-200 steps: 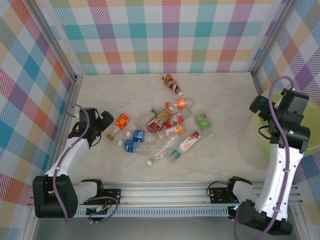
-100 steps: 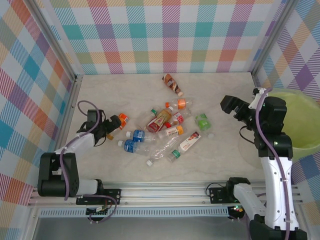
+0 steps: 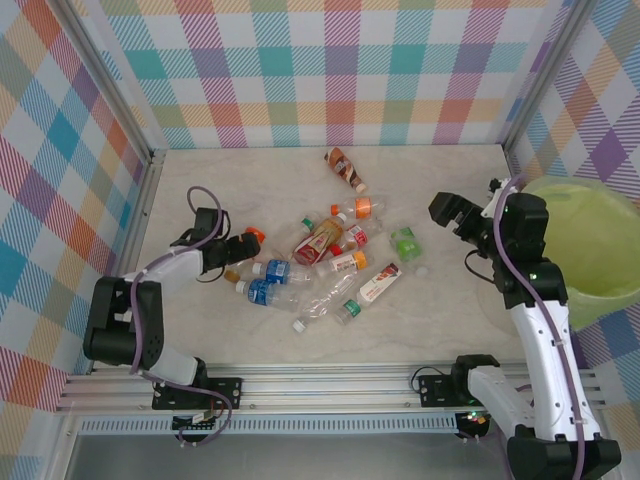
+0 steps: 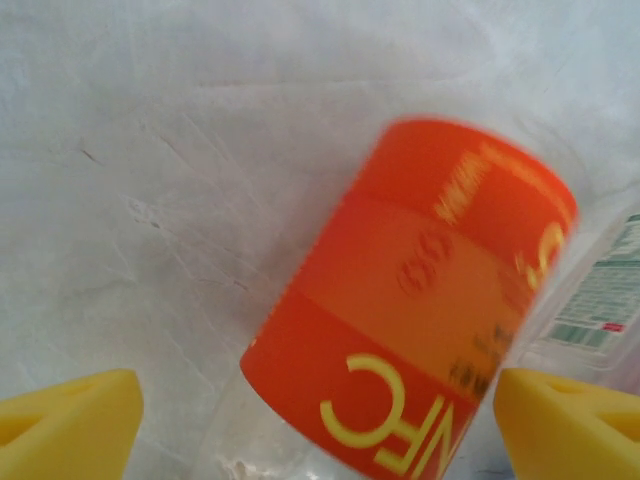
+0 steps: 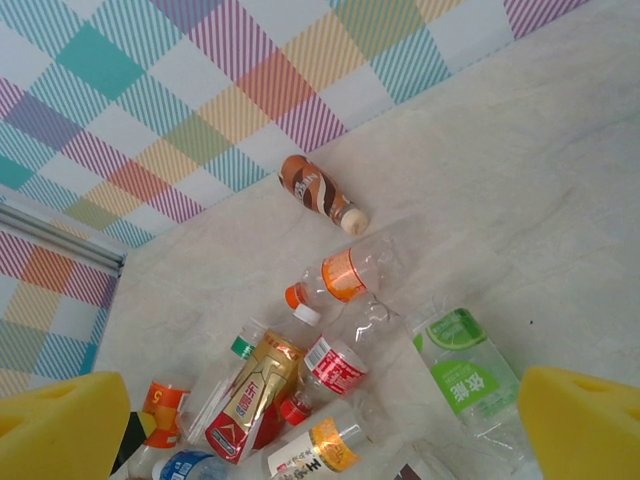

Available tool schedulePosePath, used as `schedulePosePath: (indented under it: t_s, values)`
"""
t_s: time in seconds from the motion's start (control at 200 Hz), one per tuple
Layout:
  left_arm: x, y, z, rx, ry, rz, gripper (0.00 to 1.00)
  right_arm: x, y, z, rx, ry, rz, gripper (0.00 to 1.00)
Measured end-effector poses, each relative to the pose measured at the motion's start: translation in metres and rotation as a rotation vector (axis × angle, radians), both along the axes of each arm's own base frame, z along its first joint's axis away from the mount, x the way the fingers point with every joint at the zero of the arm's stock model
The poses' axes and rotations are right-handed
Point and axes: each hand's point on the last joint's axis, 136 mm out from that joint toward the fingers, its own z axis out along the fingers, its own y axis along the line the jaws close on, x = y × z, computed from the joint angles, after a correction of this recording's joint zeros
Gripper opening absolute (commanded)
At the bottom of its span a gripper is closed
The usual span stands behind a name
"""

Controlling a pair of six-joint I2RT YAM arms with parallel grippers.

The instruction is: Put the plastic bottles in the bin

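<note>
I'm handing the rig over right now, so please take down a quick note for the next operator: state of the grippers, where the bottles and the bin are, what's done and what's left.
Left gripper: jaws open, straddling the orange-labelled bottle lying on the table; not lifted.
Right gripper: jaws open, holding nothing, raised over the table's right side between the pile and the bin.
Bottles: clustered mid-table; one brown bottle lies apart near the back wall.
Bin: at the right edge; the part of its inside that shows looks bare.
Done: nothing visibly binned.
Left: grasp the orange one, then clear all the rest.
</note>
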Motion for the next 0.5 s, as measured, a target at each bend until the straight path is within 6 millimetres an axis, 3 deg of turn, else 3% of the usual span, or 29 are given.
schedulePosePath:
  t_s: [0.2, 0.38, 0.5]
  values:
    - [-0.011, -0.004, -0.022, 0.054, 0.123, -0.025, 0.86, 0.002, 0.006, -0.007, -0.007, 0.014, 0.010, 1.00]
    - [-0.012, 0.001, -0.029, 0.108, 0.178, -0.023, 0.63, 0.002, 0.007, -0.014, -0.013, 0.025, 0.012, 1.00]
    - [-0.012, 0.006, -0.029, 0.134, 0.176, -0.013, 0.54, 0.001, 0.009, -0.017, -0.013, 0.032, 0.021, 1.00]
